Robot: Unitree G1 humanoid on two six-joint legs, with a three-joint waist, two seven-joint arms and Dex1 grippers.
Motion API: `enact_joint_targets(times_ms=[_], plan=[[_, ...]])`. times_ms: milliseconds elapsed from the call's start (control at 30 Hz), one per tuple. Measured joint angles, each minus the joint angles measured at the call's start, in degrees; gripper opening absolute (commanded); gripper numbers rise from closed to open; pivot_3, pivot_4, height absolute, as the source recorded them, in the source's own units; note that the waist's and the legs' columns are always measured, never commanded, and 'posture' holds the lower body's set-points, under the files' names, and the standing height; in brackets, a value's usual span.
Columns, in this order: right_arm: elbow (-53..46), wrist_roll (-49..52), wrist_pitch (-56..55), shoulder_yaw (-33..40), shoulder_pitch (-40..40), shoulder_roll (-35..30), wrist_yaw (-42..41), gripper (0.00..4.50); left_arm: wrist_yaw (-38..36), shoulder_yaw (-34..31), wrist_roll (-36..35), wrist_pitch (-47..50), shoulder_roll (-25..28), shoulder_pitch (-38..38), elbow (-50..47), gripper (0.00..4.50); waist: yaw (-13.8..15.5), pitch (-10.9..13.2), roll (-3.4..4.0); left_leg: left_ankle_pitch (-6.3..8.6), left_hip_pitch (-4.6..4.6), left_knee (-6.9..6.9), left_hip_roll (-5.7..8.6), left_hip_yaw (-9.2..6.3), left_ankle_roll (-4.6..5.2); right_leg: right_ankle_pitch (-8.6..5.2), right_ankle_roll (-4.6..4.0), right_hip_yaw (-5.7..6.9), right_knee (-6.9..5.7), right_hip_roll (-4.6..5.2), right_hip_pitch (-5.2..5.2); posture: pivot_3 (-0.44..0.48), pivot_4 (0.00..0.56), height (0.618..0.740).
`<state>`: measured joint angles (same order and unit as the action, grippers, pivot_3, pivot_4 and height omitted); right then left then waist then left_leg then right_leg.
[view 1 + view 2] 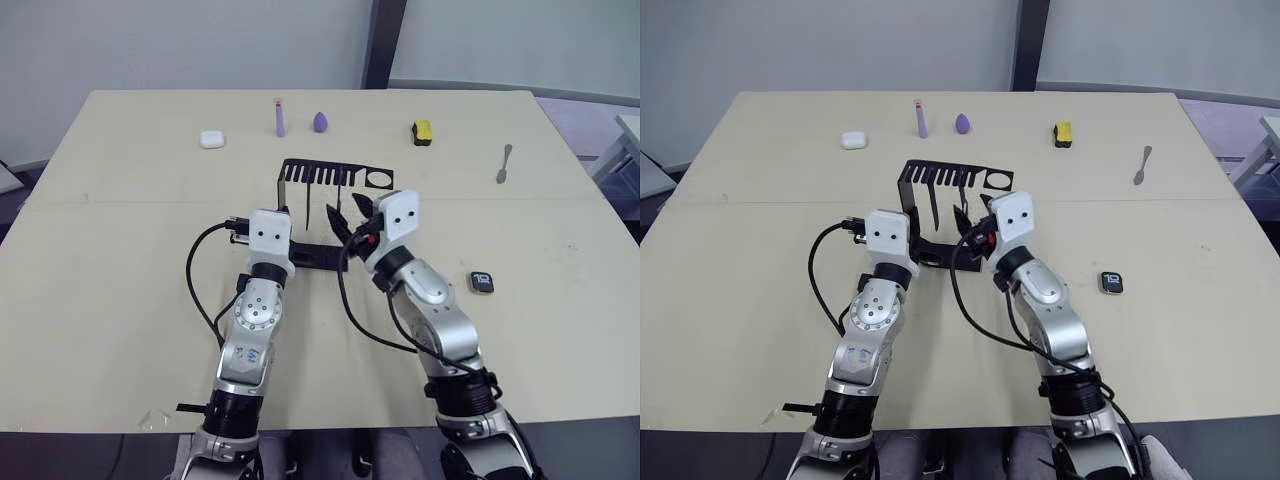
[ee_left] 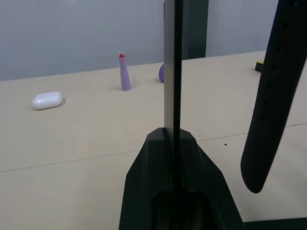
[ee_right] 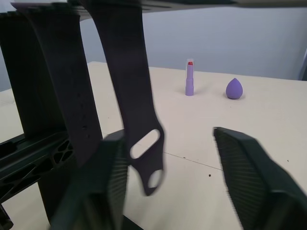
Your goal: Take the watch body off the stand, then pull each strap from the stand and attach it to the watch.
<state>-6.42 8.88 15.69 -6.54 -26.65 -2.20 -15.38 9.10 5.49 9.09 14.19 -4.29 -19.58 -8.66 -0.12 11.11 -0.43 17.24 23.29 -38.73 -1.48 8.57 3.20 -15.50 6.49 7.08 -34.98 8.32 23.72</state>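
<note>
Left end effector (image 1: 272, 222) closed on stand (image 1: 330, 178) upright, bracing it; sheet metal, stiff, won't flex. Straps (image 3: 136, 103) hang from comb slots, thin and likely floppy, light; best taken low near free end w/ holes. Right end effector (image 3: 168, 163) open, fingers either side of nearer strap's tip. Watch body (image 1: 482, 282) already off stand, lying on surface (image 1: 120, 260) to right. Right wrist view shows strap holes; head views don't.

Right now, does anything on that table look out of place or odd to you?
Only one thing: the watch body lies alone on the table to the robot's right, apart from the stand, where both straps hang. The left gripper is clamped on the stand's upright. Nothing looks spilled or broken.
</note>
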Motion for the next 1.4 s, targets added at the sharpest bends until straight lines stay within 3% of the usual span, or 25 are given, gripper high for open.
enact_joint_targets(times_ms=[67,100,467,833,1400], plan=[[0.11,0.10,-0.60,-0.01,-0.01,0.39,-0.04,0.15,-0.04,0.01,0.01,0.00,0.05,0.00,-0.01,0.00,-0.01,0.00,0.00,0.00,0.00,0.01,0.00,0.00,0.00,0.00,0.00,0.00,0.00,0.00,0.00,0.000,0.150,0.740],[0.11,0.13,-0.70,-0.01,-0.02,0.58,-0.08,0.07,-0.07,0.01,0.01,0.00,0.07,0.00,-0.01,0.00,-0.01,0.00,0.00,0.00,0.00,0.01,0.00,0.00,-0.01,0.00,0.00,0.00,0.00,0.00,0.00,0.000,0.150,0.740],[-2.38,-0.25,-4.18,-3.68,1.74,-0.64,-3.22,0.07,-0.45,0.06,0.05,-0.42,0.40,0.14,-0.01,0.00,-0.05,0.00,0.00,0.01,0.00,0.05,0.00,0.00,-0.01,0.00,0.00,0.03,0.03,0.04,0.00,0.000,0.150,0.740],[-3.00,-7.69,-11.02,-4.38,2.68,-4.34,-2.55,0.07,0.26,0.27,1.79,-2.45,0.78,0.93,0.20,0.00,-0.08,0.00,0.00,0.02,0.00,0.09,-0.01,0.00,-0.03,0.00,0.00,0.27,0.05,0.10,0.01,0.000,0.150,0.740],[-7.42,-4.07,-15.60,-4.07,12.37,-16.36,-13.08,0.07,0.70,0.14,2.85,-6.33,1.59,2.66,0.55,0.00,0.02,0.00,0.00,0.02,-0.02,0.12,-0.05,0.00,-0.02,0.00,0.00,0.36,0.13,0.17,-0.01,0.000,0.150,0.740]])
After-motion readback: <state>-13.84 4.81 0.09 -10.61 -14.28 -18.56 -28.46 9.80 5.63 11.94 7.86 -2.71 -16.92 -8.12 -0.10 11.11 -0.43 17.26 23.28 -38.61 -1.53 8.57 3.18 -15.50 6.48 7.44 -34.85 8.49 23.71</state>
